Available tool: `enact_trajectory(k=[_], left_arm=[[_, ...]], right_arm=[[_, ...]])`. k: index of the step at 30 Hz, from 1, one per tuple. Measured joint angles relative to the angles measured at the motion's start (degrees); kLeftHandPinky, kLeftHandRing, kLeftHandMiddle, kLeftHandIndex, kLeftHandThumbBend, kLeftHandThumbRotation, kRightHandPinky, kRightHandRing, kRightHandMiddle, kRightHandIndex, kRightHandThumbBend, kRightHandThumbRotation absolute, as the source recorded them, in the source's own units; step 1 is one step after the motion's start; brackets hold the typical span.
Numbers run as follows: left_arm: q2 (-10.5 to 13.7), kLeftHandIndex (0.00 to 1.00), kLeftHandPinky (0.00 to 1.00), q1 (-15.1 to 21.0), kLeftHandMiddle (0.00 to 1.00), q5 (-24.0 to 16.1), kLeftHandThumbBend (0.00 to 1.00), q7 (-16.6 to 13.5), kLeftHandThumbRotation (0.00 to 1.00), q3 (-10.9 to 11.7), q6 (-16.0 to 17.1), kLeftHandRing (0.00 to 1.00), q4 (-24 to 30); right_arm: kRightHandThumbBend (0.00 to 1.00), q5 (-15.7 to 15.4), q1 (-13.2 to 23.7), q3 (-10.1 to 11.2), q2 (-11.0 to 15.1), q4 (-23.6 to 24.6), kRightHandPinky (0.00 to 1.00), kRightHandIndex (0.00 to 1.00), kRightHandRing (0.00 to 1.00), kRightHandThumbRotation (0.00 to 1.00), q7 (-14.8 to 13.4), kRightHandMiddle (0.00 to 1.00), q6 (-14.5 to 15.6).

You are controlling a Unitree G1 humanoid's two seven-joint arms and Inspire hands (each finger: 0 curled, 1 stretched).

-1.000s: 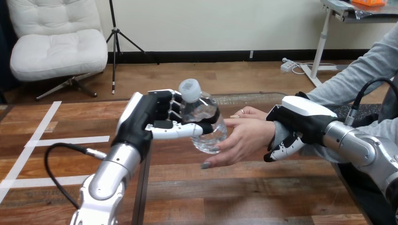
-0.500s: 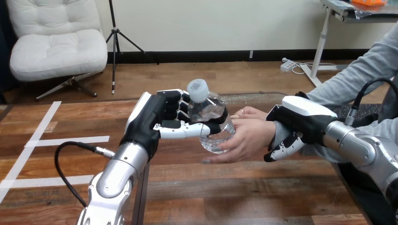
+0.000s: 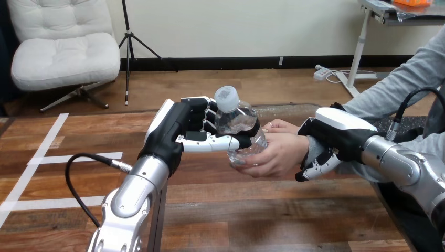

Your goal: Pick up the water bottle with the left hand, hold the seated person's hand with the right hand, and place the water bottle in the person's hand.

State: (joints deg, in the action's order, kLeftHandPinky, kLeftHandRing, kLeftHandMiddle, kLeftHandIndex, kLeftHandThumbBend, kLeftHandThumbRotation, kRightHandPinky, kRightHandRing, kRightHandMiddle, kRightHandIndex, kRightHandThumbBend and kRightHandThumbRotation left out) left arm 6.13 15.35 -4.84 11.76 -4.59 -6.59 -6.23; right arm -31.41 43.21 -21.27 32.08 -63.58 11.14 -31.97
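Observation:
A clear water bottle (image 3: 237, 125) with a white cap stands upright above the table's middle. My left hand (image 3: 184, 131) is shut on it, thumb across its front and fingers behind. The person's hand (image 3: 277, 155) comes in from the right and curls under and around the bottle's lower part, so both hands are on it. My right hand (image 3: 336, 139) is shut on the person's wrist, with its fingers curled round it from above. A second hand of the person (image 3: 281, 126) lies just behind, near the bottle.
The wooden table (image 3: 273, 215) stretches below both arms. A black cable (image 3: 78, 173) loops out from my left forearm at the lower left. The person's grey sleeve (image 3: 404, 79) runs in from the upper right.
My left hand has carried the bottle to the right, into the person's hand. The person's fingers have curled up around the bottle's base. My right hand has stayed on the wrist.

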Motion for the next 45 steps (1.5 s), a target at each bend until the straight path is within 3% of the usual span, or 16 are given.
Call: enact_trajectory(k=[45], left_arm=[[0.2, 0.40, 0.28, 1.0, 0.39, -0.3, 0.69, 0.5, 0.00, -1.3, 0.2, 0.35, 0.0]], right_arm=[[0.72, 0.0, 0.0, 0.0, 0.4, 0.0, 0.22, 0.31, 0.26, 0.00, 0.0, 0.30, 0.0]])
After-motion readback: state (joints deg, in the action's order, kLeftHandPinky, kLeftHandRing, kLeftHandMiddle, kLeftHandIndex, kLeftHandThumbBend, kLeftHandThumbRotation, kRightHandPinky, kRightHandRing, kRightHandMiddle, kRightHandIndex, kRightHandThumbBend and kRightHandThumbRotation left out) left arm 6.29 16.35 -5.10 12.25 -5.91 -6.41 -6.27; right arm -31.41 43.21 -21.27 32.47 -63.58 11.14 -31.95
